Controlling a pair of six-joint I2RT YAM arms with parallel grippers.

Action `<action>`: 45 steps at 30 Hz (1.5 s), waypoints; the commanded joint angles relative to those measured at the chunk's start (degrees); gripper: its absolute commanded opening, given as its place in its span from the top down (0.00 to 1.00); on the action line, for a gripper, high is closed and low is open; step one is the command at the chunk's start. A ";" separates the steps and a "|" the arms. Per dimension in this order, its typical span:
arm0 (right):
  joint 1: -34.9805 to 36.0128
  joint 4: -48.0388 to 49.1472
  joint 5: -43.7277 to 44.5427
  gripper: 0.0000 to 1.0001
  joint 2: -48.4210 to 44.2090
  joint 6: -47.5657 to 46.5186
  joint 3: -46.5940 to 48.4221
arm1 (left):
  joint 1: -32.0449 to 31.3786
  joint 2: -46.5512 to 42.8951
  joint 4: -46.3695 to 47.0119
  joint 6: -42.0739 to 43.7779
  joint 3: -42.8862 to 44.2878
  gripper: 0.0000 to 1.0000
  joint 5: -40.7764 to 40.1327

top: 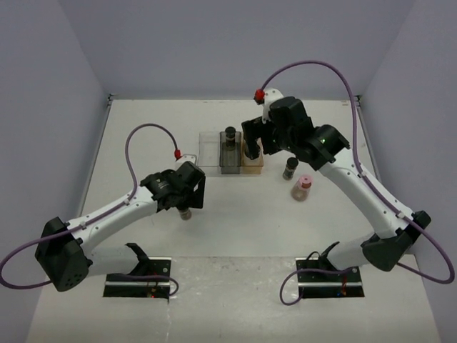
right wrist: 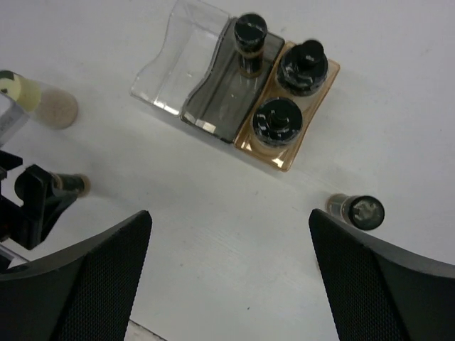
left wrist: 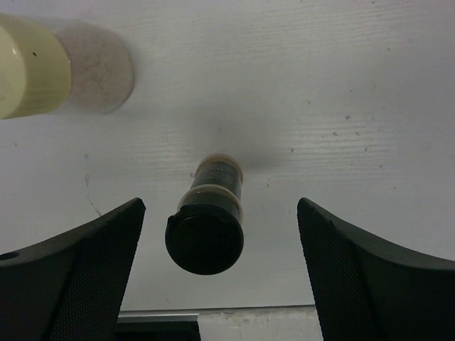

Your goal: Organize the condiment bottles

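Nearest my bases, my left gripper [left wrist: 220, 209] hangs with its fingers spread wide on either side of a black-capped bottle [left wrist: 206, 238]. The bottle appears to stand upright on the table [left wrist: 341, 85] and neither pad touches it. I judge I am lined up over the cap so that closing will catch it squarely. Just beyond it, a yellow-green-capped bottle [left wrist: 43, 64] with pale contents stands upright. Further out on my right, a pink-capped bottle [top: 302, 187] and a second black-capped bottle [right wrist: 359, 209] stand near each other on the bare table, close beside the tray [right wrist: 170, 71], not yet sorted. My right gripper [right wrist: 229, 215] hovers above that end, fingers apart and holding nothing. Farthest away, the tray's tan compartment [right wrist: 284, 160] holds two black-capped bottles one behind the other, the grey compartment [right wrist: 220, 99] has one at its far end, and the clear compartment [right wrist: 186, 50] has none. Four bottles, I judge, remain to be put away.
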 commanded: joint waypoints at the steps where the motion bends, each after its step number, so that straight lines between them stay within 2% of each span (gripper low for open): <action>1: 0.33 3.02 -0.43 0.06 -2.68 2.52 -5.53 | -0.40 1.34 -1.59 -5.13 -1.23 0.11 -3.18; 4: 0.42 3.73 -0.61 0.05 -5.94 2.87 -8.62 | -0.40 1.95 -0.37 -5.74 -2.20 0.28 -3.18; 5: 0.42 3.73 -0.61 0.05 -7.08 2.96 -9.66 | -0.40 2.48 -0.36 -6.09 -2.46 0.46 -3.00; 7: 0.42 3.73 -0.43 0.05 -7.96 3.14 -10.46 | -0.49 2.66 -0.71 -6.36 -2.73 0.59 -2.83; 8: 0.42 3.73 -0.17 0.05 -8.67 3.14 -10.90 | -0.66 2.31 -0.98 -6.71 -2.47 0.78 -2.91; 11: 0.42 3.38 0.27 0.04 -9.11 3.40 -11.17 | -1.54 1.52 -2.56 -6.63 -0.37 0.95 -3.70; 13: 0.42 3.64 0.36 0.04 -9.72 3.93 -11.87 | -1.98 1.52 -3.26 -5.40 2.44 1.00 -3.62; 16: 0.42 3.29 1.67 0.04 -10.78 4.81 -12.92 | -2.42 2.30 -3.35 -3.64 6.31 1.00 -2.92; 21: 0.24 1.53 6.43 0.02 -13.15 7.62 -15.03 | -2.51 8.80 -3.79 1.19 20.19 1.00 -3.00; 33: -1.60 -2.77 9.15 0.01 -21.76 10.08 -21.97 | -0.84 40.50 -8.62 8.66 60.25 1.00 -7.05; 39: -1.60 -3.66 8.37 0.01 -27.56 9.82 -26.81 | 2.06 49.58 -8.18 9.81 68.89 1.00 -4.15; 45: -1.51 -3.30 6.69 0.01 -29.24 9.82 -27.52 | 4.17 52.31 -7.40 10.33 70.57 1.00 -2.75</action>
